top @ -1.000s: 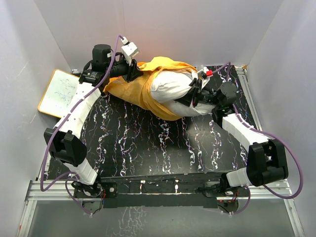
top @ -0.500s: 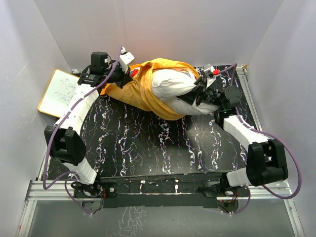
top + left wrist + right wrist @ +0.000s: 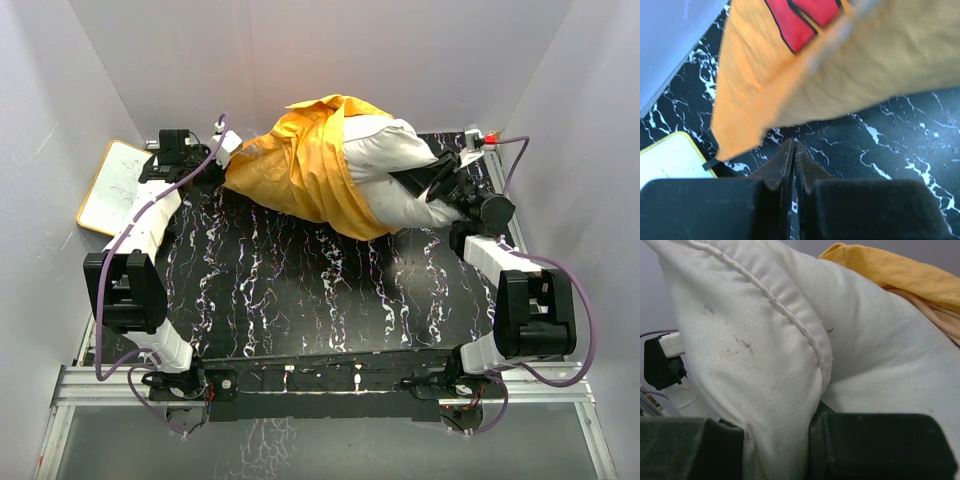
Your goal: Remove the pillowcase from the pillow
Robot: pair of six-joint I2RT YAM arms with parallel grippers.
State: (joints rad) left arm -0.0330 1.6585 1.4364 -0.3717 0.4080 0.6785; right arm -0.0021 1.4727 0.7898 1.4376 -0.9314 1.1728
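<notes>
The orange pillowcase (image 3: 300, 170) hangs bunched above the back of the table and still covers the left part of the off-white pillow (image 3: 390, 165). The pillow's right half sticks out bare. My right gripper (image 3: 432, 185) is shut on a fold of the pillow (image 3: 770, 370), with white fabric pinched between its fingers (image 3: 875, 445). My left gripper (image 3: 230, 157) sits at the pillowcase's left end. In the left wrist view its fingers (image 3: 780, 165) are shut together and empty. The orange fabric (image 3: 805, 85), with a red printed patch, hangs just beyond and left of the tips.
A white whiteboard (image 3: 115, 185) with a wooden frame leans at the table's left edge, close to my left gripper; its corner shows in the left wrist view (image 3: 670, 160). Grey walls enclose the back and sides. The table (image 3: 300, 290) is black marble-patterned.
My right arm has pulled the pillow rightwards, and the pillowcase with it. My left gripper has moved left towards the whiteboard, and the pillowcase is no longer between its fingers.
</notes>
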